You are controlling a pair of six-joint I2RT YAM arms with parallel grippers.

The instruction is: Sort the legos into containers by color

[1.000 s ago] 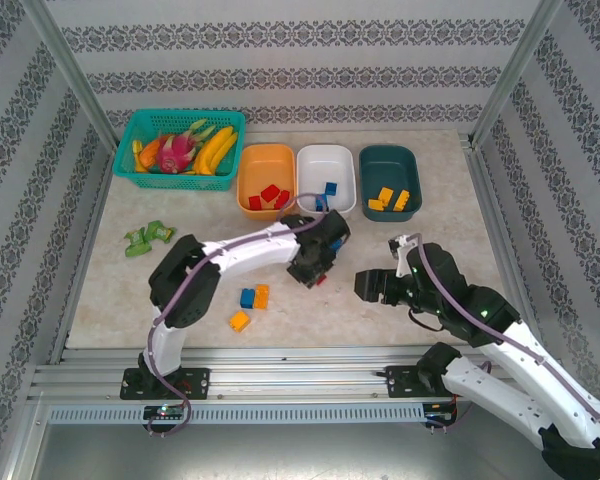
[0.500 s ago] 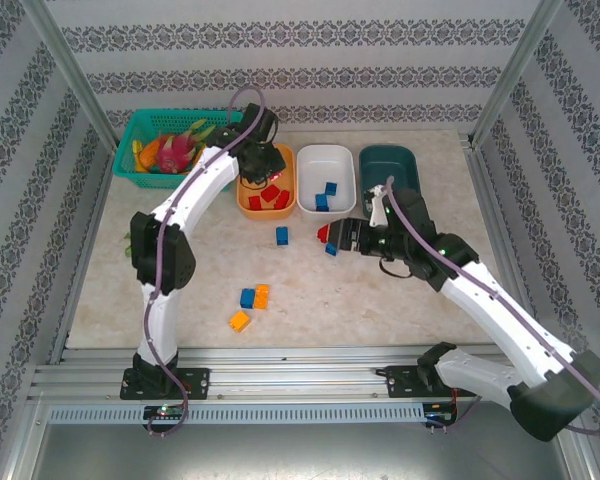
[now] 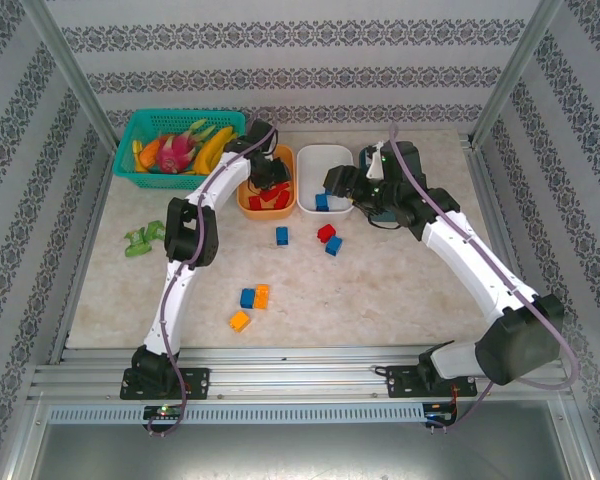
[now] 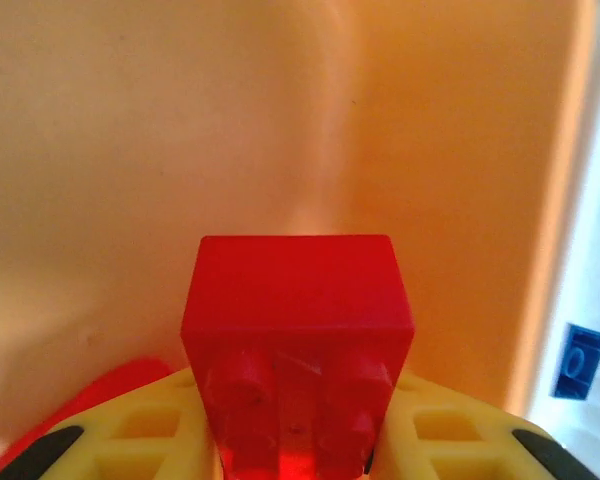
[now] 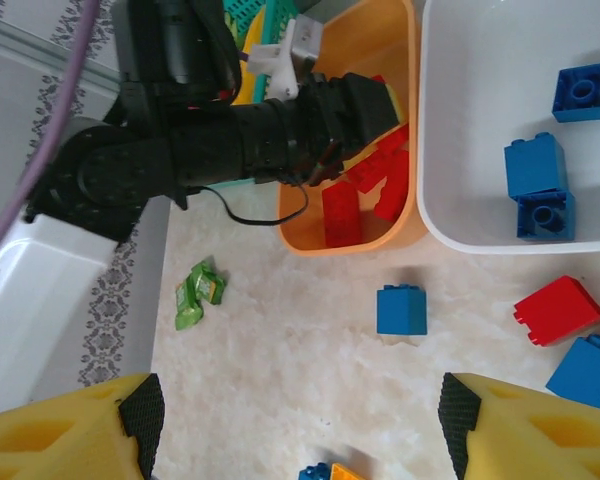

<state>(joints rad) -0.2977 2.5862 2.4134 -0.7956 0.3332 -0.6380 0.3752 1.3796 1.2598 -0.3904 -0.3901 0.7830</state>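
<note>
My left gripper (image 4: 295, 440) is shut on a red brick (image 4: 297, 330), held low inside the orange bin (image 3: 252, 190), where other red bricks (image 5: 342, 212) lie. The right gripper (image 3: 338, 183) hovers over the white bin (image 5: 460, 110), open and with nothing between its fingers (image 5: 60, 430). Three blue bricks (image 5: 535, 165) sit in the white bin. My right arm covers most of the dark teal bin (image 3: 365, 158). Loose on the table are a blue brick (image 3: 281, 235), a red one (image 3: 326, 232), another blue (image 3: 333, 245), and a blue-and-orange cluster (image 3: 254, 297) with an orange brick (image 3: 239, 320).
The teal mesh basket (image 3: 175, 140) with toy fruit stands at the back left. A green leafy toy (image 3: 145, 237) lies at the left of the table. The left arm (image 5: 230, 140) stretches across to the orange bin, close beside the right gripper.
The right arm has swung from the loose bricks mid-table back to the white bin. The left gripper, still on the red brick, has moved into the orange bin.
</note>
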